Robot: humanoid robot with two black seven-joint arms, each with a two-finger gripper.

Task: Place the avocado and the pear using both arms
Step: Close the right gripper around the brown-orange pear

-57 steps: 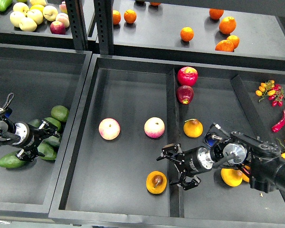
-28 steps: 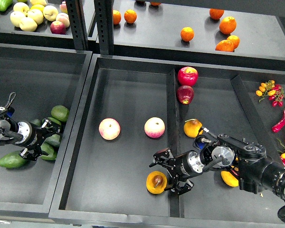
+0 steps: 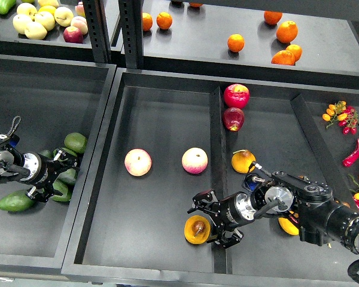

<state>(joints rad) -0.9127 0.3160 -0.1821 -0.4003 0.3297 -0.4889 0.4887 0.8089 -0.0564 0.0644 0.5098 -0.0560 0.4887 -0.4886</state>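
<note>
The pear (image 3: 197,229), orange-yellow with a dark brown sunken spot, lies at the front of the middle tray (image 3: 161,125), next to the divider. My right gripper (image 3: 213,219) is open, with one finger above the pear and one at its lower right. Several dark green avocados (image 3: 76,142) lie piled in the left tray (image 3: 36,101). My left gripper (image 3: 52,176) is open with its fingers astride one avocado (image 3: 66,176) in the pile. Whether the fingers touch it cannot be told.
Two pink-yellow apples (image 3: 137,162) (image 3: 194,160) lie mid-tray. The divider (image 3: 215,137) runs beside the pear. Right of it are two red apples (image 3: 236,95), a stemmed orange-yellow fruit (image 3: 243,161) and another yellow fruit (image 3: 287,225). Oranges (image 3: 235,42) are on the back shelf.
My right gripper has moved left and down over the divider until its open fingers stand around the pear. The left gripper has barely moved.
</note>
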